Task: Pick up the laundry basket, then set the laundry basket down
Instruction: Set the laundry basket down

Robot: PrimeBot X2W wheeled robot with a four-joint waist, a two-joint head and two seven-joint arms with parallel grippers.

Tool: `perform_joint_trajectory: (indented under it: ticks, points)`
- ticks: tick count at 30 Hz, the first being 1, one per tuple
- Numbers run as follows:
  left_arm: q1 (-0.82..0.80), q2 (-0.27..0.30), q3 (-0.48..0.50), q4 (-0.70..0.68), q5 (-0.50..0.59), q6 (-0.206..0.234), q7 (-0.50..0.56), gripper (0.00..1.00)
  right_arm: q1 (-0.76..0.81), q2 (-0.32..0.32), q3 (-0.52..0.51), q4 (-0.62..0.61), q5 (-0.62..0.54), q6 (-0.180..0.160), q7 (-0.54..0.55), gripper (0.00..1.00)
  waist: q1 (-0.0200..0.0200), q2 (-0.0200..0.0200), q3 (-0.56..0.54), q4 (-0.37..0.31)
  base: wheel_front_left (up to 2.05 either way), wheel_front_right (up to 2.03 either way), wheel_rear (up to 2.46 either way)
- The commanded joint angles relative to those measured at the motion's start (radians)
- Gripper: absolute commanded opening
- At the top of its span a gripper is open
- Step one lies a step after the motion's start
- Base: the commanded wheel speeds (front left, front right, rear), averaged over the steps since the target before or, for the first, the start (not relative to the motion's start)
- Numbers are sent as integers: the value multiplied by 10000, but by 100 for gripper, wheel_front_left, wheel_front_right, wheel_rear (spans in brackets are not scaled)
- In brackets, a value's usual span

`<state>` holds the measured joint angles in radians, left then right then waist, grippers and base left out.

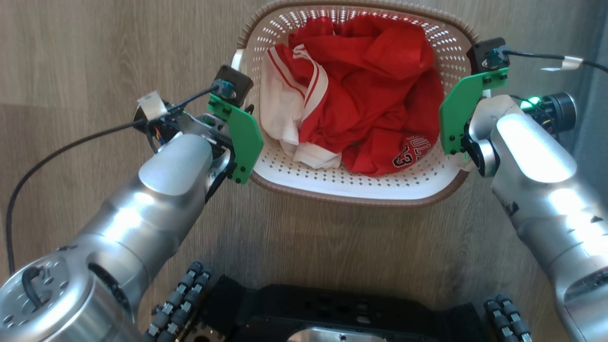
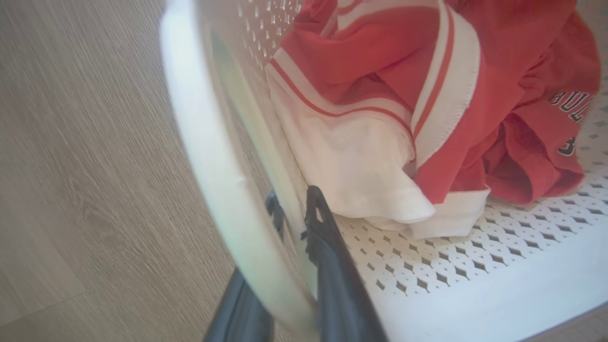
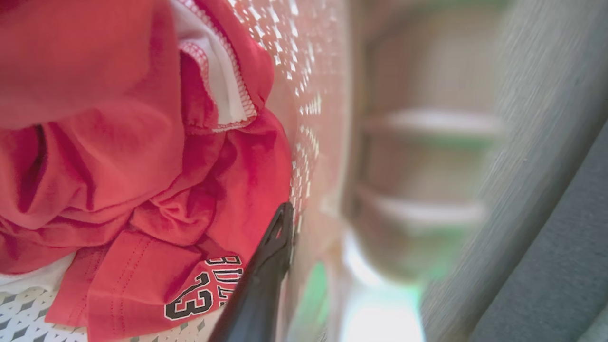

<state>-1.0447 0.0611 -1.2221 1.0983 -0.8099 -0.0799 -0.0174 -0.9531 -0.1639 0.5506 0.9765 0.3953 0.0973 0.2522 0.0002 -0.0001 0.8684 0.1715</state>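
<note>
– Wood floor [image 1: 95,47] is under the laundry basket [image 1: 342,197] and all around it. Where does the robot stand?

– Its dark base [image 1: 332,308] is just on the near side of the basket. Two silver arms reach out from there, the left arm [image 1: 156,190] to the basket's left side and the right arm [image 1: 532,156] to its right side.

– What do the hands do?

– The left gripper [image 2: 293,197] has its two fingers pinched close on the basket's left wall, one inside and one outside, right by the white handle [image 2: 199,142]. The right gripper [image 3: 297,223] lays one finger [image 3: 266,270] flat on the inside of the right wall. Its other finger is hidden, but that gripper is closed on the wall too.

– Is the basket up in the air?

– Hard to tell. It sits level between the arms, and this looks like the setting-down step.

– What is inside it?

– A red shirt [image 1: 380,85] fills the middle, and a white and red one [image 1: 285,104] lies by the left wall. Past them is the far brown rim [image 1: 361,4].

– How should the robot set it down well?

– Both arms should likely sink together, slow and even, so the basket stays flat and the clothes stay in. Thin plastic can bend or slip, so both grips should be firm.
</note>
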Motion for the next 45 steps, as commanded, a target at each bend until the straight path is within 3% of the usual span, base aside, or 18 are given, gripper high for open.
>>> perform_joint_trajectory:
  ticks: [1, 21, 22, 23, 24, 25, 26, 27, 28, 29, 34, 45]
  points:
    - [-445, -106, -114, -368, 43, -89, -272, 0, 355, 639, 449, -65, -361, 334, -68, 0, -2, 1, 259, 22, 0, 0, 0]
    - [-633, -108, -513, -558, -500, 120, -202, 0, -265, 906, 368, 1451, -838, 334, -972, 0, -2, 1, 720, 101, 0, 0, 0]
    - [-629, -108, -519, -556, -550, 130, -156, 0, -300, 909, 375, 1517, -864, 334, -978, 11, -2, 1, 735, 104, 0, 0, 0]
    - [-629, -108, -519, -556, -550, 130, -156, 0, -300, 909, 375, 1517, -864, 334, -978, 11, -2, 1, 735, 104, 0, 0, 0]
    - [-623, -108, -523, -551, -617, 153, -95, 0, -344, 908, 394, 1569, -921, 334, -1019, 41, -2, 1, 751, 109, 0, 0, 0]
    - [-616, -108, -528, -550, -681, 165, -27, 0, -385, 899, 400, 1600, -978, 334, -1117, 100, -2, 1, 765, 111, 0, 0, 0]
    - [-603, -108, -531, -546, -762, 190, 38, 0, -418, 895, 359, 1655, -1000, 334, -1195, 100, -2, 1, 775, 116, 0, 0, 0]
    - [-583, -108, -534, -547, -837, 221, 95, 35, -449, 897, 332, 1715, -1033, 334, -1255, 100, -2, 1, 780, 122, 0, 0, 0]
    - [-572, -108, -539, -547, -864, 249, 139, 57, -481, 897, 332, 1779, -1096, 334, -1306, 100, -2, 1, 784, 127, 0, 0, 0]
    - [-564, -108, -544, -537, -864, 288, 169, 100, -503, 897, 319, 1854, -1144, 334, -1344, 100, -2, 1, 786, 132, 0, 0, 0]
    - [-549, -108, -556, -501, -1056, 549, 28, 100, -594, 937, 228, 2130, -1266, 334, -1532, 100, -2, 1, 799, 146, 0, 0, 0]
    - [-353, -108, -576, -400, -1050, 452, 552, 100, -853, 1011, 255, 2517, -1570, 334, -1721, 100, -2, 1, 640, 129, 0, 0, 0]
